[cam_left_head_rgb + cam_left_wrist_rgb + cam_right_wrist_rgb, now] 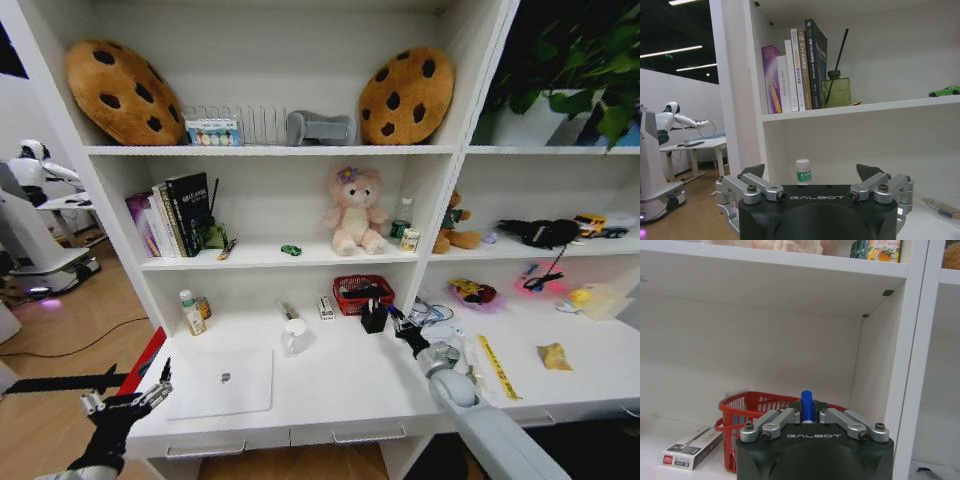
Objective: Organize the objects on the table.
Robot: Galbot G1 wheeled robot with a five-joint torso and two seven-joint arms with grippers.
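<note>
A slim silver-white laptop lies closed on the white table, front left. My right gripper reaches over the table's back, beside a black pen holder and a red basket. In the right wrist view this gripper is shut on a blue pen that stands up between its fingers, with the red basket just beyond. My left gripper hangs open off the table's front left corner; its fingers hold nothing. A tiny green toy car sits on the middle shelf.
Books and a reed diffuser stand on the left of the shelf. A green-labelled bottle, a white cup and a pen box sit at the back of the table. Yellow clutter lies at right.
</note>
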